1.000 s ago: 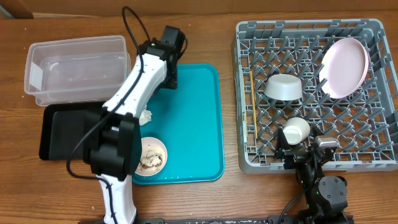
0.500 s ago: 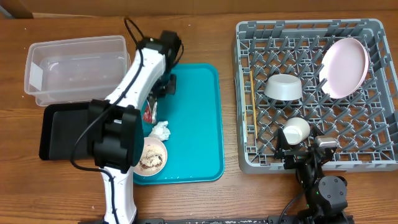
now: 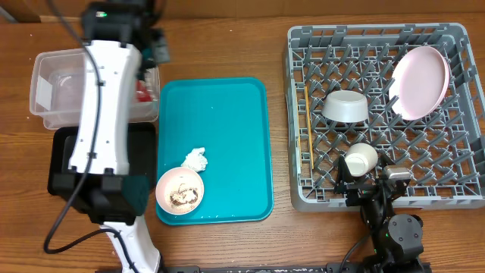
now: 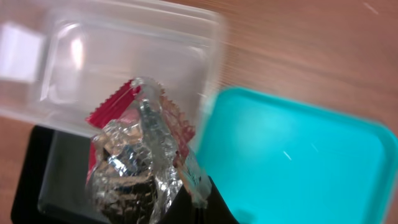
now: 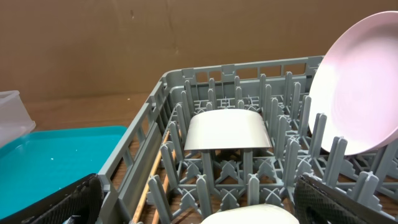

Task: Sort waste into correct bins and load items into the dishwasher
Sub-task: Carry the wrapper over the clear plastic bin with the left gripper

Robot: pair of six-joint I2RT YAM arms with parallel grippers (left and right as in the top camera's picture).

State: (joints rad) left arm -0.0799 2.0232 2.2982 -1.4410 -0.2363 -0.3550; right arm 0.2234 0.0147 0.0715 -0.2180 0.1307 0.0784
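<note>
My left gripper (image 4: 181, 190) is shut on the crumpled red-and-silver wrapper (image 4: 134, 158) and holds it in the air over the near right corner of the clear tub (image 4: 124, 56), beside the black tray (image 4: 28, 180). From overhead, the left gripper (image 3: 154, 47) is over the tub's right end, with a bit of red wrapper (image 3: 141, 91) showing below it. The white napkin (image 3: 195, 159) and the small bowl (image 3: 180, 191) with food scraps sit on the teal tray (image 3: 227, 129). My right gripper (image 3: 371, 186) rests open at the dish rack's (image 3: 455, 199) front edge, just in front of the white cup (image 3: 361, 158).
The rack holds the pink plate (image 3: 420, 82) on edge, an upturned grey bowl (image 3: 345, 106) and chopsticks (image 3: 308, 136) along its left side. The clear tub (image 3: 61, 83) is back left, with the black tray (image 3: 64, 163) in front of it. My left arm crosses both.
My left gripper shut on the wrapper, lifted it off the teal tray and swung left and back over the clear tub. The right arm has not moved.
</note>
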